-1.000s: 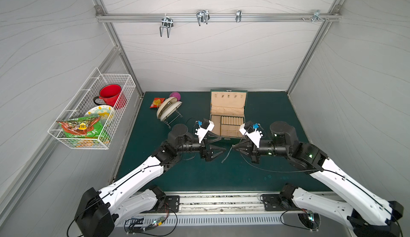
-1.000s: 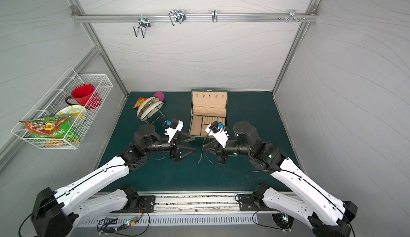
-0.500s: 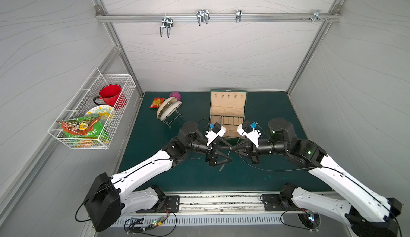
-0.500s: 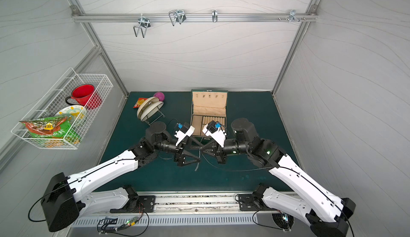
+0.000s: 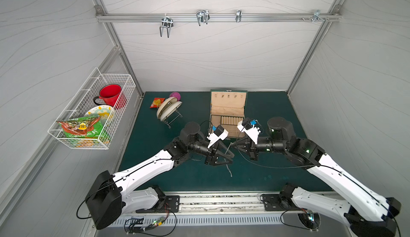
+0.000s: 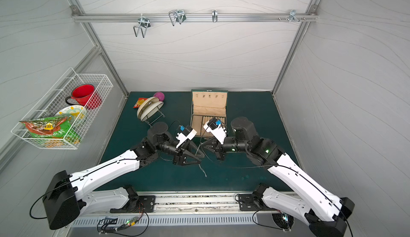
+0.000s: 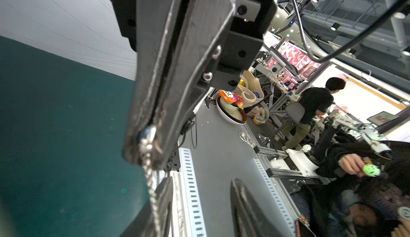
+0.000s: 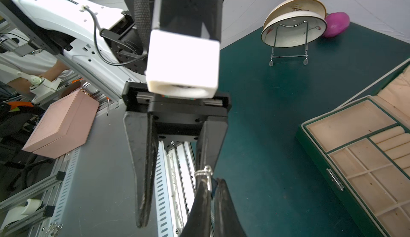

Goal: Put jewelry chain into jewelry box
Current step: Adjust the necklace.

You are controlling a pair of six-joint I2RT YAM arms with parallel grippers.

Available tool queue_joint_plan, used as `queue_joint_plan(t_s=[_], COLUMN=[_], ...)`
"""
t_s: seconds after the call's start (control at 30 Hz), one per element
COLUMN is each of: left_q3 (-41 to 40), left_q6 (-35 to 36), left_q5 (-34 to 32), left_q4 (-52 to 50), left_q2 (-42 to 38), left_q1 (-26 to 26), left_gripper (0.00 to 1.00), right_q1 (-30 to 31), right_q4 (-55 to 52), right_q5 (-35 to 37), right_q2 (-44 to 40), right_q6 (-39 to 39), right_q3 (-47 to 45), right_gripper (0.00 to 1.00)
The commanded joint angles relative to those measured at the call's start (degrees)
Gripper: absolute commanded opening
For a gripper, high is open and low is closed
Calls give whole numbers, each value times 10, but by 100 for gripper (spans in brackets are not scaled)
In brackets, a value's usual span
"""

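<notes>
Right gripper (image 5: 233, 145) pinching jewelry chain (image 8: 203, 173) at clasp end, rest dangling; my left gripper (image 5: 231, 158) spread, fingers apart beside the hanging chain; jewelry box (image 5: 227, 108) open just behind

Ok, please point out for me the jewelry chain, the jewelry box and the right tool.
jewelry chain (image 7: 147, 173): left wrist view, on its hanging links.
jewelry box (image 8: 350, 122): right wrist view, on the lining of its large empty compartment.
right tool (image 8: 213, 181): right wrist view, midway between its shut fingertips.
</notes>
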Motion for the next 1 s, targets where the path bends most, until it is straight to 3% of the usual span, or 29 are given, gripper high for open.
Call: queue_joint_plan(t_s=[0.0,0.47,0.97], left_q3=[5,3,-3], left_q6=[-9,-3,23], left_q5=[29,35,3], left_q4=[30,13,-14], left_q2=[-1,8,-7], left_q1=[-5,-16,-16], left_gripper=[41,32,23], right_q1=[-7,-20,-41], right_q4=[9,19,13], right_q5=[20,69,74], right_q2=[-1,-3,-12], right_q6=[10,22,26], right_q3=[10,10,5], right_gripper=[0,0,0])
